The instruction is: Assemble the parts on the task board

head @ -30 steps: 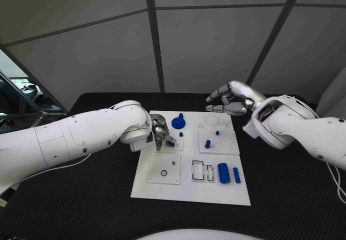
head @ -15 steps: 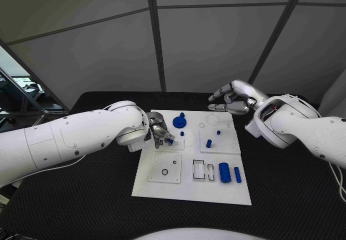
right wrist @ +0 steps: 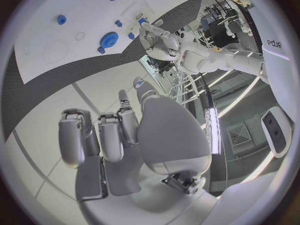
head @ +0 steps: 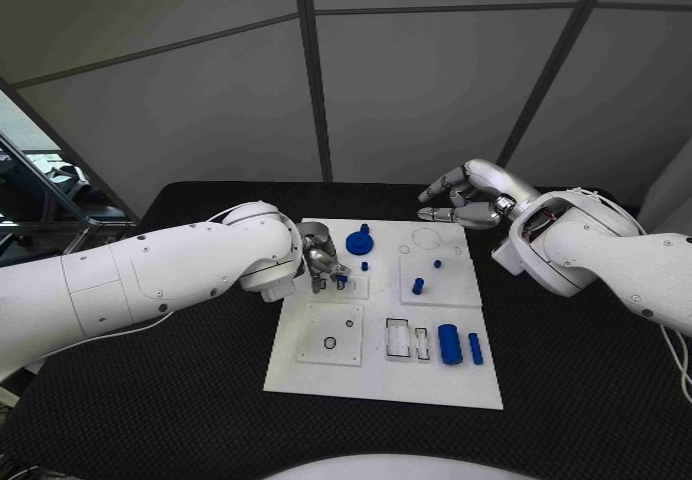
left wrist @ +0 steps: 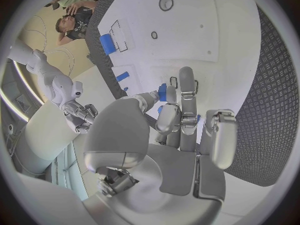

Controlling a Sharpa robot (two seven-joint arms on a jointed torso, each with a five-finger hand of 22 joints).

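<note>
The white task board (head: pixel 382 375) lies mid-table. My left hand (head: pixel 319 262) hovers low over the board's back left corner and pinches a small blue part (left wrist: pixel 162 92) between thumb and finger. A blue gear with a knob (head: pixel 358 243) sits just beyond it. Small blue pegs (head: pixel 417 286) stand near the board's middle. A blue cylinder (head: pixel 450 344) and a thinner blue bar (head: pixel 475 348) lie at the front right. My right hand (head: pixel 470 198) is raised behind the board's back right corner, fingers loosely bent and apart, holding nothing.
Empty slots (head: pixel 397 338) and a small ring hole (head: pixel 330 343) mark the board's front half, and a round outline (head: pixel 424 239) its back right. Black matting (head: pixel 159 400) surrounds the board. Grey wall panels stand behind the table.
My left hand has turned slightly over the board's back left corner, still pinching the blue part. The right hand has stayed still.
</note>
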